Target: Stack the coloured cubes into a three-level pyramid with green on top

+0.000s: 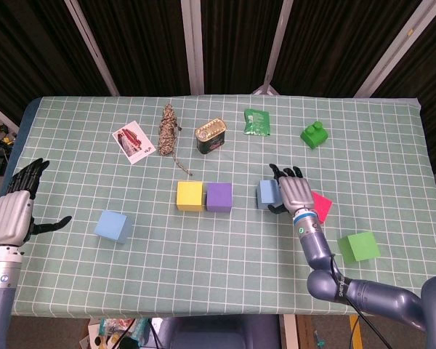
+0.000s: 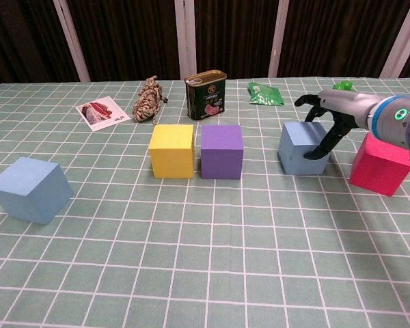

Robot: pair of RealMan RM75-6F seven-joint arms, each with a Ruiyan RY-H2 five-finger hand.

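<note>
Far left of frame, left hand [image 1: 13,212] hangs off the table edge, fingers spread, holding nothing. Lower left: blue cube [image 1: 113,226]. Centre: yellow cube [image 1: 190,195] just beside purple cube [image 1: 219,196]. Right of centre, right hand [image 1: 293,193] w/ fingers curled over a 2nd blue cube [image 1: 266,194], touching it; firm grip unclear. Red cube [image 1: 322,206] just beside; green cube [image 1: 359,246] lower right.

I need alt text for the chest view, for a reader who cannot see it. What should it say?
The robot's right hand reaches from the right, fingers spread against a light blue cube on a green checked table. Left of it, a yellow cube and a purple cube stand side by side; a pink cube sits far right.
</note>
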